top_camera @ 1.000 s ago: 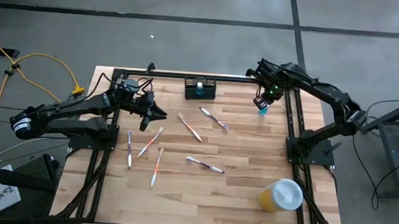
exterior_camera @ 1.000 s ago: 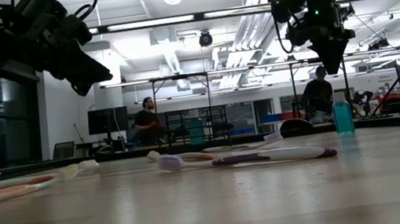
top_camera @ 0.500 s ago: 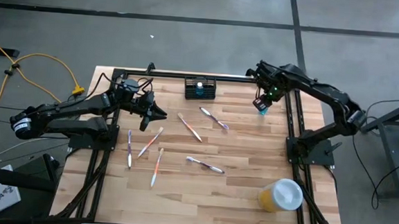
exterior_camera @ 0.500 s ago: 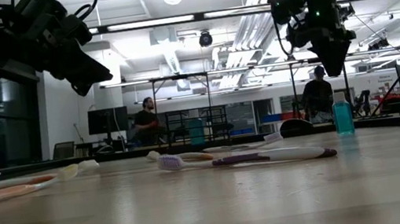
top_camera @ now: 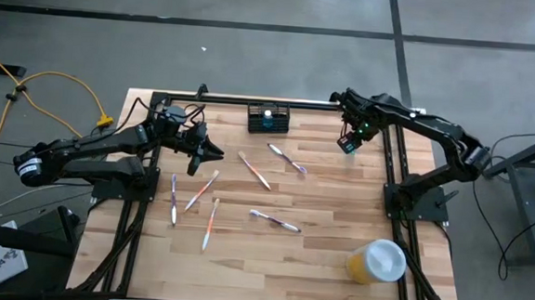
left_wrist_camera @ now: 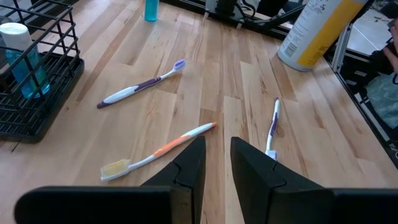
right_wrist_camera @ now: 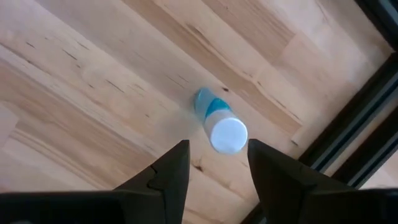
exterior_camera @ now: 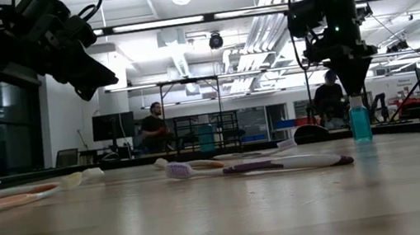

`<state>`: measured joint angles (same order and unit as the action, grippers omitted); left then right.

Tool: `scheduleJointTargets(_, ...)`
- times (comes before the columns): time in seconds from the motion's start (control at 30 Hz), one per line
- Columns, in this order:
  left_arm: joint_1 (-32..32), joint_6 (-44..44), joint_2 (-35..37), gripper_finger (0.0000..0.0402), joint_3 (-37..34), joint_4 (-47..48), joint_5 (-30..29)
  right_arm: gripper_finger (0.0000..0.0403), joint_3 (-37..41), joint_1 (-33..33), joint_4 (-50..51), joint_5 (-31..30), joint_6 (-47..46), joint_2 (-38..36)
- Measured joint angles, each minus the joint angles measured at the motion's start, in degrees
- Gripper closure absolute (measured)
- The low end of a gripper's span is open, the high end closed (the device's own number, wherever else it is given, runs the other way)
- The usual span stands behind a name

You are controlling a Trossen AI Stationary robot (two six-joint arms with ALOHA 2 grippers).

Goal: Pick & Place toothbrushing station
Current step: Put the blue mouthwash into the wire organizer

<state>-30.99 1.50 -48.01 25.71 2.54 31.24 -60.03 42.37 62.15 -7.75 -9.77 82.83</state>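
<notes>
Above wooden table (top_camera: 320, 209), right gripper (right_wrist_camera: 214, 163) gapes over bottle (right_wrist_camera: 219, 122).

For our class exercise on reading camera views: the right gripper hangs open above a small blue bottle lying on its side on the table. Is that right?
Not quite. The small blue bottle stands upright, as the low view shows. The right gripper does hang open above it.

Wooden table (top_camera: 328, 219), 6 toothbrushes (top_camera: 256, 171), black caddy (top_camera: 268, 120), blue bottle (exterior_camera: 360, 122), yellow cup (top_camera: 375, 262)
</notes>
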Motion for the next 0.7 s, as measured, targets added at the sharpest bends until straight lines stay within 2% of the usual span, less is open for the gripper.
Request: scheduleJointTargets(0.7,0.01,0.00,0.00,0.0330,0.00,0.00,0.00,0.0246,-0.01,0.55,-0.03,-0.05,2.34,0.00)
